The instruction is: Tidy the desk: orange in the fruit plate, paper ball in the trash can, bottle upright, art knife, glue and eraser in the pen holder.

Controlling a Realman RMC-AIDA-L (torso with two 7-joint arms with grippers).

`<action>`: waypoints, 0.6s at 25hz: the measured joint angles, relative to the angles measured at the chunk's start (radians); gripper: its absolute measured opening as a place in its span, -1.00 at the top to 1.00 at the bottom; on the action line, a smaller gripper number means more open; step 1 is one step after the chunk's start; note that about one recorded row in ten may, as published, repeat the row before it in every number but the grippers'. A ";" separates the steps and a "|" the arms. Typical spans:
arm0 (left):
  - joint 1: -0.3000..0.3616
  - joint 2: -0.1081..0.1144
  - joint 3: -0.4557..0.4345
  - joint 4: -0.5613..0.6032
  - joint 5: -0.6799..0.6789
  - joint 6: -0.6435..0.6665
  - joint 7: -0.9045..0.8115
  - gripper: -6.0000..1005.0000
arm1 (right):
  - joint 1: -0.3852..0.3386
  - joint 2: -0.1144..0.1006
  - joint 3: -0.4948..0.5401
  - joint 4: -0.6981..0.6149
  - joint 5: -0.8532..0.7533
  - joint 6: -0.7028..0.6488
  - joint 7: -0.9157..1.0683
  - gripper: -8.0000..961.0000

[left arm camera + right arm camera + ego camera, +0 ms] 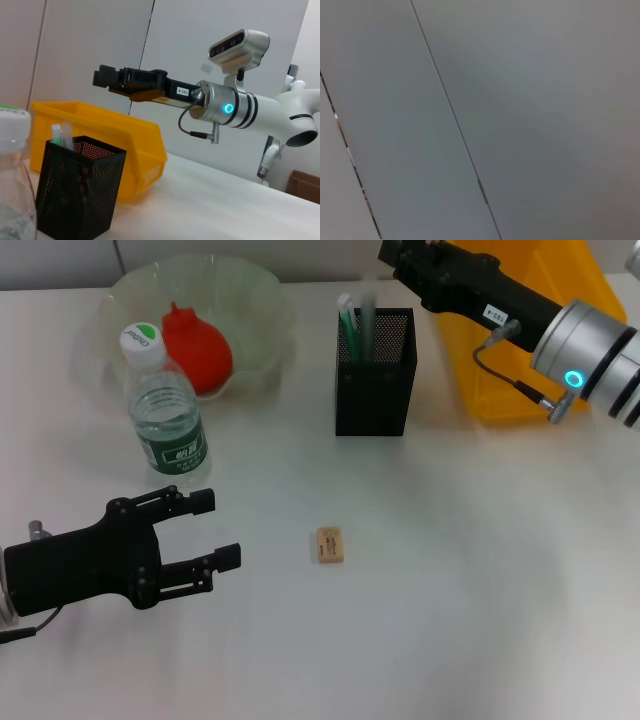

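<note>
The left end effector [225, 530] hovers low over the near left part of the bench [450, 590], its two black fingers spread apart with nothing between them. Just behind it stands the bottle [165, 405], upright, white cap on, touching nothing else. Off to the end effector's right, well apart from it, the eraser [329, 544] lies flat and alone on the open bench.

Behind the bottle sits the fruit plate [255, 290], with the orange [197, 348] resting inside it. Toward the middle, the pen holder [375, 375] stands upright with green and white stick-like things poking out of it; which tools they are I cannot tell. Beside it on the right is the trash can [500, 370].

The right end effector [107, 79] is held high above the trash can, arm stretched over it; its fingers are only slightly apart.

The bench is plain white. Pale grey wall panels [520, 100] with thin dark seams stand behind it.
</note>
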State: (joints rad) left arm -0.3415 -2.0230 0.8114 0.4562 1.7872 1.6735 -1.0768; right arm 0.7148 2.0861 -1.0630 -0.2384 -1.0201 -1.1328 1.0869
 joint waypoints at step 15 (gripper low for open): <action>0.016 0.002 0.000 -0.001 -0.001 0.014 0.000 -0.56 | -0.255 -0.033 -0.109 -0.616 -0.324 -0.210 0.463 -0.49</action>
State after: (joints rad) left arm -0.3259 -2.0207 0.8115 0.4555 1.7859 1.6873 -1.0768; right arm 0.4598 2.0526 -1.1723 -0.8540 -1.3438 -1.3424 1.5496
